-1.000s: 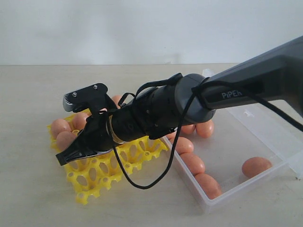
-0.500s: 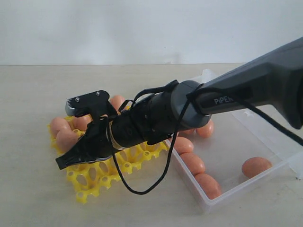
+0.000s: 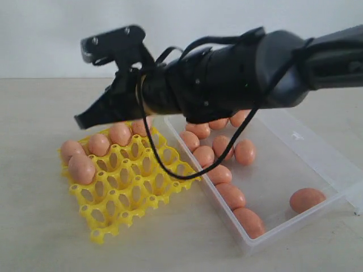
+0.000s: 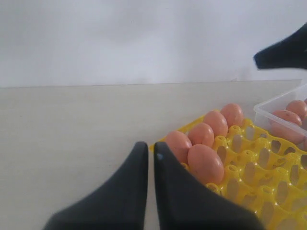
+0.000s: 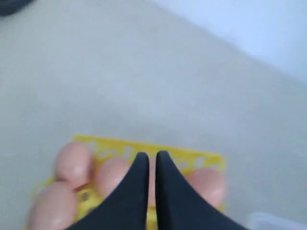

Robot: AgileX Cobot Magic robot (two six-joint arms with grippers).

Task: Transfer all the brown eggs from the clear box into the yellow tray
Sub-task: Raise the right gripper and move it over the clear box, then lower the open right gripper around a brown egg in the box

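Five matte orange-brown eggs [image 3: 98, 144] sit in the bright yellow openwork plastic tray [image 3: 130, 187] beneath the right jaws, which are pressed together and empty. Roughly eleven wait in the translucent clear plastic box [image 3: 278, 170], back along the arm from them. So about a third looks done. The left jaws are likewise together.

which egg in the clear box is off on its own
The egg near the right end of the box in the exterior view. Nothing touches it, while the other eggs crowd along the wall next to the tray.
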